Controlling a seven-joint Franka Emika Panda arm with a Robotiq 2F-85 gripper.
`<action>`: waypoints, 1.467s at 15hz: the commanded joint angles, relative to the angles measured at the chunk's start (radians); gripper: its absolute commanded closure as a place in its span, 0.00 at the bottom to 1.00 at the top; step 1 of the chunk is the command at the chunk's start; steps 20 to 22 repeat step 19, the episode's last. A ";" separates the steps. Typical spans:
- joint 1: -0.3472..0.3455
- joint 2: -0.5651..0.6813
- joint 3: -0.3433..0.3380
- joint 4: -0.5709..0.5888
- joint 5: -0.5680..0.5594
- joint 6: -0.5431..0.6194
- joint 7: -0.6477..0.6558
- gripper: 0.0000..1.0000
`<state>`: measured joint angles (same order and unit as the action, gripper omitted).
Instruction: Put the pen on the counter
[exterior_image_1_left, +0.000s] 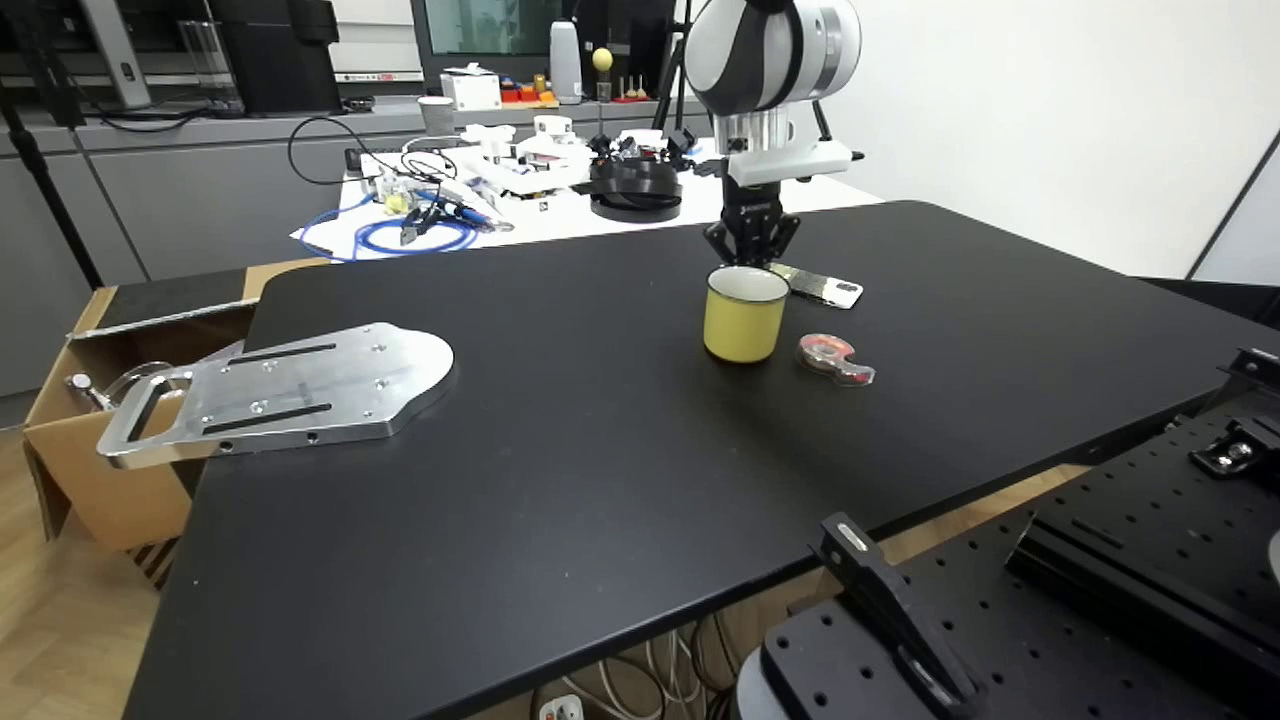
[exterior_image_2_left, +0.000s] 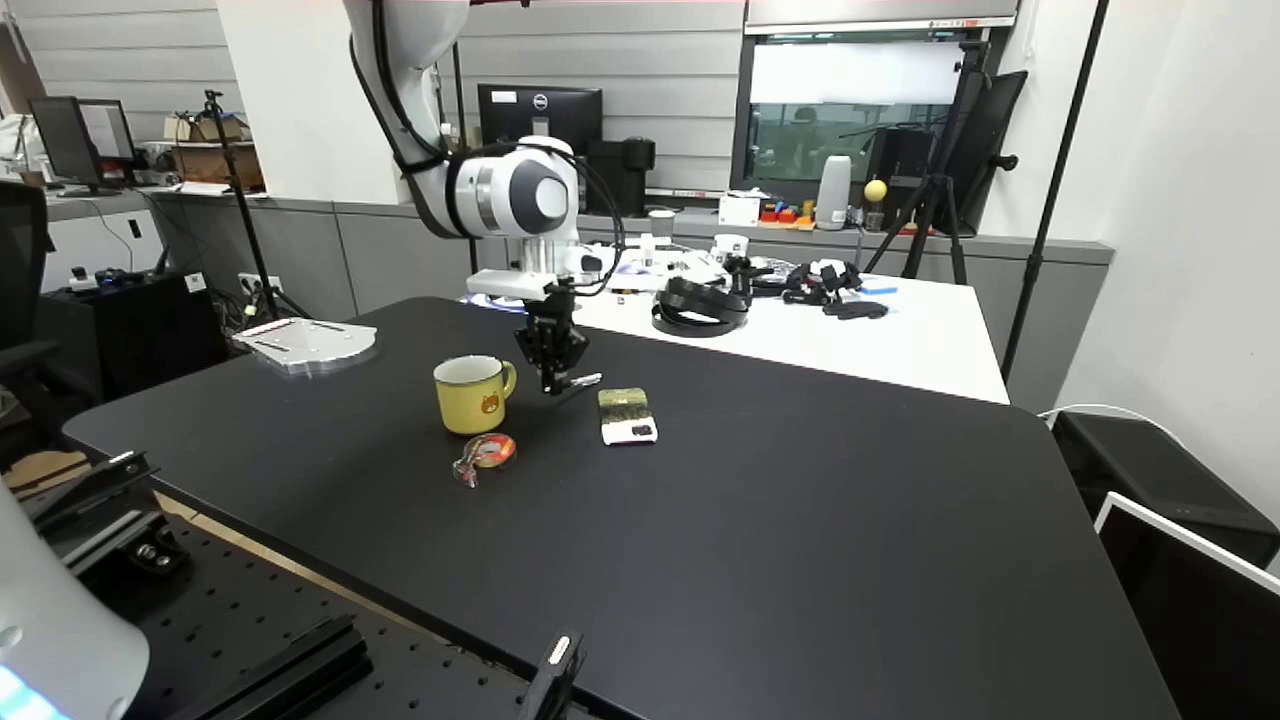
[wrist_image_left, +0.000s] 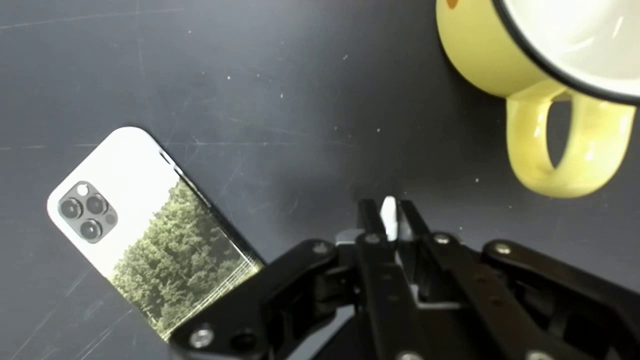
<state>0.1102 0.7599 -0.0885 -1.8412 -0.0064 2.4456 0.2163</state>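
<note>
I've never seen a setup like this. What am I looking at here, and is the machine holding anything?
The white machine is a robot arm; the black pincer at its end is its gripper. Two pictures come from cameras outside the robot, looking from different places. The close-up comes from a camera on the arm's wrist, so the gripper reaches in from the bottom.

On the wide black counter sit a yellow cup, a phone with trees on its back, a roll of tape in a clear dispenser, and a metal plate jutting over the edge.

The gripper is closed on something slim and pale, apparently the pen it is meant to put on the counter. Whether it touches the surface, I can't tell.
</note>
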 joint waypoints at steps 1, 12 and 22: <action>0.029 -0.011 -0.029 -0.020 -0.027 0.006 0.073 0.62; 0.024 -0.142 -0.012 -0.056 -0.025 -0.054 0.072 0.00; 0.007 -0.084 0.000 -0.013 -0.023 -0.039 0.041 0.00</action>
